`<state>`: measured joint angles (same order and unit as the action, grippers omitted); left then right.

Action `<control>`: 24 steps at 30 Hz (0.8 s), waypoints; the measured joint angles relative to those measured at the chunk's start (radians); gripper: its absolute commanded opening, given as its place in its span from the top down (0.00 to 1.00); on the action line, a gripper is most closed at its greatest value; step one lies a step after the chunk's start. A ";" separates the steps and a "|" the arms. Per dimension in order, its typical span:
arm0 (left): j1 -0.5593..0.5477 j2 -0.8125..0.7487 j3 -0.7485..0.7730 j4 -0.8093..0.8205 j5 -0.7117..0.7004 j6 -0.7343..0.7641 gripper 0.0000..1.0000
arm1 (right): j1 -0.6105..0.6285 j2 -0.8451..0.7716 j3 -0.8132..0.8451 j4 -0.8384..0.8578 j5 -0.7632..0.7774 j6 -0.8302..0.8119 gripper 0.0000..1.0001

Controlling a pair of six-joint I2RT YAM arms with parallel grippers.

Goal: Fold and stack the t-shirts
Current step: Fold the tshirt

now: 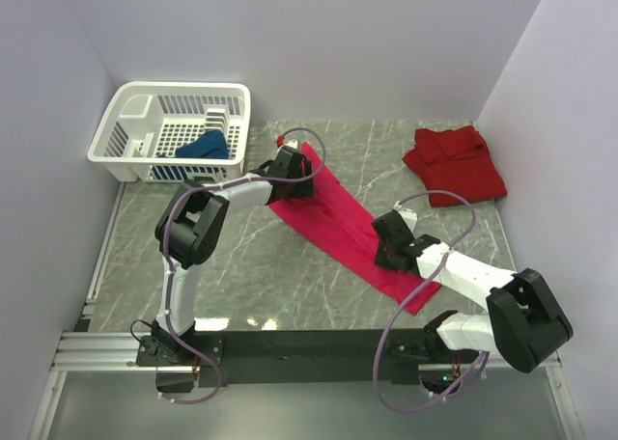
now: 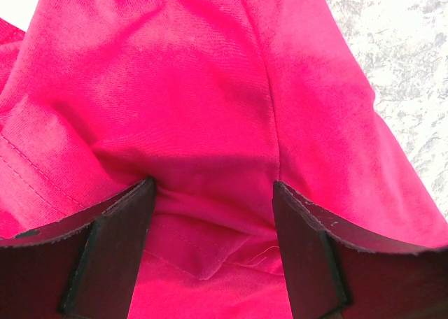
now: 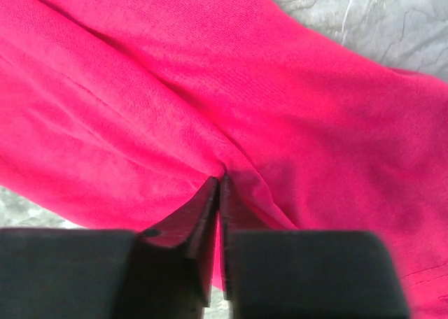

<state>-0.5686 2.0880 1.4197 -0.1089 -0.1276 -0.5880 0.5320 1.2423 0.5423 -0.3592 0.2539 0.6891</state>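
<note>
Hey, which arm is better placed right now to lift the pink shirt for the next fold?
Right. The right gripper is shut on the magenta shirt. The left gripper sits over the cloth's far end with its jaws open, so it would likely need to close first.

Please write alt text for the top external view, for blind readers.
A magenta t-shirt lies diagonally on the table, the left gripper at its far end, the right gripper toward its near end. A dark red t-shirt lies far right, a blue t-shirt in a white basket.
</note>
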 measured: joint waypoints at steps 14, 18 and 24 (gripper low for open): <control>0.029 0.079 0.115 -0.015 0.013 0.001 0.26 | 0.046 -0.114 -0.001 -0.008 -0.005 0.015 1.00; 0.041 0.113 0.165 -0.017 0.026 0.000 0.26 | 0.083 -0.114 -0.010 -0.009 -0.010 0.032 1.00; 0.050 0.169 0.259 -0.048 0.033 0.005 0.26 | 0.172 -0.090 -0.009 0.001 -0.015 0.053 1.00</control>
<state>-0.5190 2.2570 1.6791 -0.1574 -0.0944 -0.5831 0.7036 1.1526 0.5331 -0.3580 0.2386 0.7422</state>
